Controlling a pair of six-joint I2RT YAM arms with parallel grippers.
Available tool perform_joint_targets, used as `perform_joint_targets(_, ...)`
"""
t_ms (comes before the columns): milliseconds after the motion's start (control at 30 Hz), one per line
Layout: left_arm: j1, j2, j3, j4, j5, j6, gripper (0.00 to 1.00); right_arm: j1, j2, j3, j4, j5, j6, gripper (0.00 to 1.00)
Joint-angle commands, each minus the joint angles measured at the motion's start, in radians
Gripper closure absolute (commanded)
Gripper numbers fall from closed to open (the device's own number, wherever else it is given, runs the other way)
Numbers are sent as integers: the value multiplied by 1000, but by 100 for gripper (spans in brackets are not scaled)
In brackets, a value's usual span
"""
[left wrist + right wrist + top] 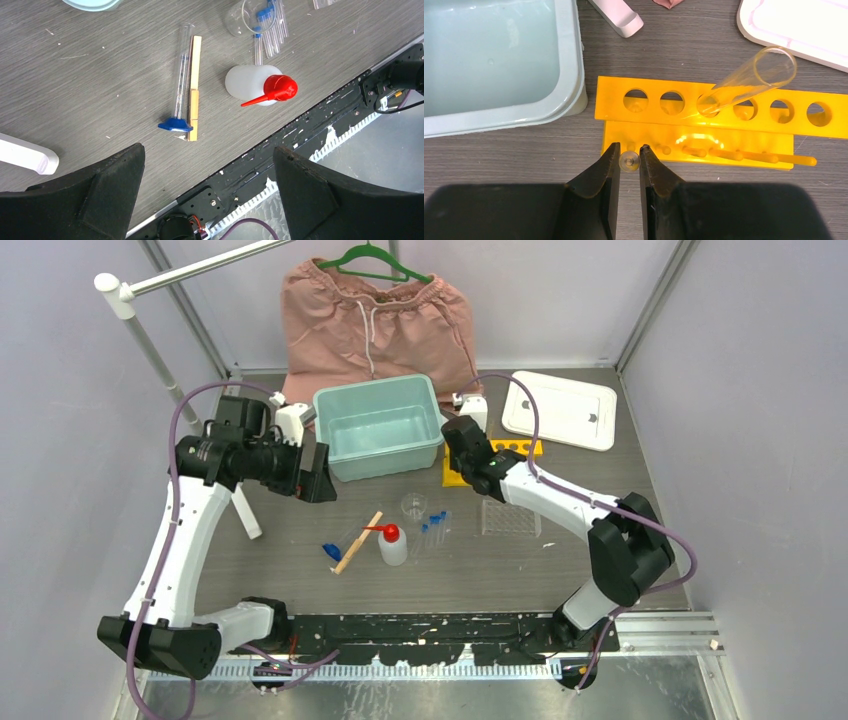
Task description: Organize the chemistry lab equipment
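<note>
My right gripper (pixel 629 161) is shut on a small clear tube (pixel 629 161), seen end-on, at the near left corner of the yellow rack (pixel 724 131). A wide clear tube (pixel 754 75) leans in the rack's third hole. In the top view the right gripper (pixel 468 478) sits over the yellow rack (pixel 522 448). My left gripper (pixel 210 165) is open and empty, above the table. Below it lie a long tube (pixel 181 75) with a blue piece (pixel 175 124), a wooden stick (pixel 194 87), the red-nozzled squeeze bottle (pixel 252 84), the tiny beaker (pixel 240 17) and blue-capped tubes (pixel 270 30). The clear rack (pixel 510 517) stands right of them.
The teal bin (pixel 380 425) stands at the back centre, with pink shorts (pixel 375 320) on a green hanger behind it. The white lid (pixel 558 408) lies at the back right. A white pole (pixel 150 340) rises at the left.
</note>
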Motion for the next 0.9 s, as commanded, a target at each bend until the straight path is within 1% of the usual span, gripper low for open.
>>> perform_joint_targets(0, 5, -26, -3, 34, 21, 1, 0, -6, 8, 33, 53, 9, 2, 99)
perform_joint_targets(867, 5, -24, -13, 40, 10, 11, 0, -16, 73, -4, 105, -3, 7, 99)
